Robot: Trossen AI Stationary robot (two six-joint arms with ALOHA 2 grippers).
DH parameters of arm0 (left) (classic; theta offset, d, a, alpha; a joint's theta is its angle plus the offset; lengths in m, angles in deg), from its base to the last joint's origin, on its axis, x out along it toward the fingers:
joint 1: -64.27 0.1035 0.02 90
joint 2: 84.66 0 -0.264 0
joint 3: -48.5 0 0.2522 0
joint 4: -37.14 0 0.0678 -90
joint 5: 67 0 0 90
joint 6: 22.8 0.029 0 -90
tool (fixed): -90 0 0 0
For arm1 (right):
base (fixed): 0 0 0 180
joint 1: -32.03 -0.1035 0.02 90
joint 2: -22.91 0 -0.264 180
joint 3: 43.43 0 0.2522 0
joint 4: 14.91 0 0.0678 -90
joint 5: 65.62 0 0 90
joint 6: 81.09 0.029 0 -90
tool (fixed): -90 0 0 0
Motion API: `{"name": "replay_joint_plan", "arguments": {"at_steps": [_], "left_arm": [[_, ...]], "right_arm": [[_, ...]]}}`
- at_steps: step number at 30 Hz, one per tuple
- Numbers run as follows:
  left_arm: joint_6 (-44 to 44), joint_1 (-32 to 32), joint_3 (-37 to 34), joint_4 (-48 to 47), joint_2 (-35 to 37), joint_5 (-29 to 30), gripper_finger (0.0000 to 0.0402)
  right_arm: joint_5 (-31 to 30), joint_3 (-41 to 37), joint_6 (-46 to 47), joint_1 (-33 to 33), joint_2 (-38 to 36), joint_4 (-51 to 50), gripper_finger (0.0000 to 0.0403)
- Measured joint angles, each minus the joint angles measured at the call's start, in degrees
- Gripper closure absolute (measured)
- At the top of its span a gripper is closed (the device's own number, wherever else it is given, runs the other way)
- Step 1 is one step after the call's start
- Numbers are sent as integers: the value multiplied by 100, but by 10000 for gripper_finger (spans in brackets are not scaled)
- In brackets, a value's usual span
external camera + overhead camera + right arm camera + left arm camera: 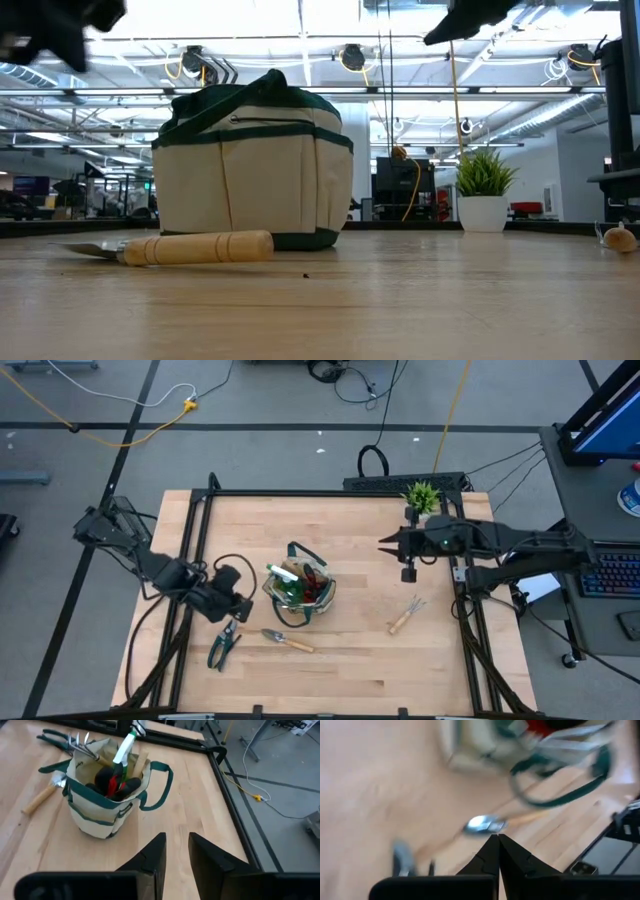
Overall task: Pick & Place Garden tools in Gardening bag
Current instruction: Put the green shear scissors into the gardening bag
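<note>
The khaki gardening bag (pixel 298 588) with green trim stands mid-table. In it are a green spray bottle (pixel 125 747), a red-and-black glove (pixel 112 782) and a pronged tool (pixel 82 745). On the wood lie a wooden-handled trowel (pixel 287 641), green-handled pruners (pixel 223 645) and a hand fork (pixel 405 616). My left gripper (pixel 498 845) is shut with nothing in it. It hangs left of the bag, above the wood between the pruners and the trowel (pixel 485 824). My right gripper (pixel 176 845) is open and holds nothing. It hovers right of the bag (pixel 100 815), pointing toward it.
A small potted plant (pixel 422 497) stands at the far right of the table. Black frame rails (pixel 200 530) run along the table's left and right sides. Bare wood lies between the bag and the hand fork. The trowel (pixel 190 247) lies just in front of the bag (pixel 255 165).
</note>
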Motion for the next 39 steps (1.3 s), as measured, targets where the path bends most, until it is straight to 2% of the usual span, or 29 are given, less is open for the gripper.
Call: {"name": "replay_joint_plan", "arguments": {"at_steps": [8,17,22,30,33,39], "left_arm": [[-2037,-613,0,-879,0,-1073,399],[-3572,-1483,0,-1145,-243,-1176,352],[-3855,-1828,0,-1145,-639,-1295,305],[-4157,-2149,0,-1054,-1389,-1909,196],[-4247,-2204,0,-933,-1572,-1938,163],[-4265,-2213,0,-753,-1852,-1938,136]], "right_arm": [[-2,-767,109,0,-607,850,330],[-28,-1129,111,0,-939,1053,330],[-30,-1139,111,0,-941,1053,330],[-28,-1139,111,0,-941,1053,330],[-9,-1139,111,0,-963,1046,330],[6,-1139,157,0,-1118,839,330]]}}
